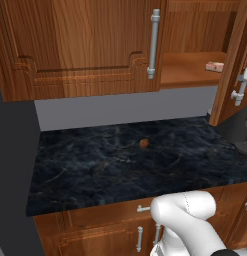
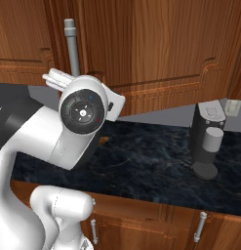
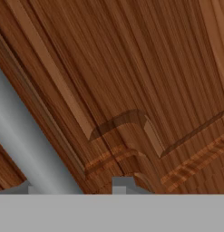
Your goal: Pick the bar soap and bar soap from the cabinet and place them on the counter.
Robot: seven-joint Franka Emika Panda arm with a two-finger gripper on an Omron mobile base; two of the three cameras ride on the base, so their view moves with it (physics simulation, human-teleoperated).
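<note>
Nothing moved yet: pinkish-beige bar soap (image 1: pixel 214 66) sits on reddish-brown wooden cabinet (image 1: pixel 190 70) shelf, black marble-look counter (image 1: pixel 120 165) soapless, gripper fingers pressed together, empty.

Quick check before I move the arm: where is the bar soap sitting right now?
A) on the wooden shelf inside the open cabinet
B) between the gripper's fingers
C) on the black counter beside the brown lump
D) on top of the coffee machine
A: in the left base view the bar soap lies on the wooden shelf of the open cabinet, above the counter.
</note>
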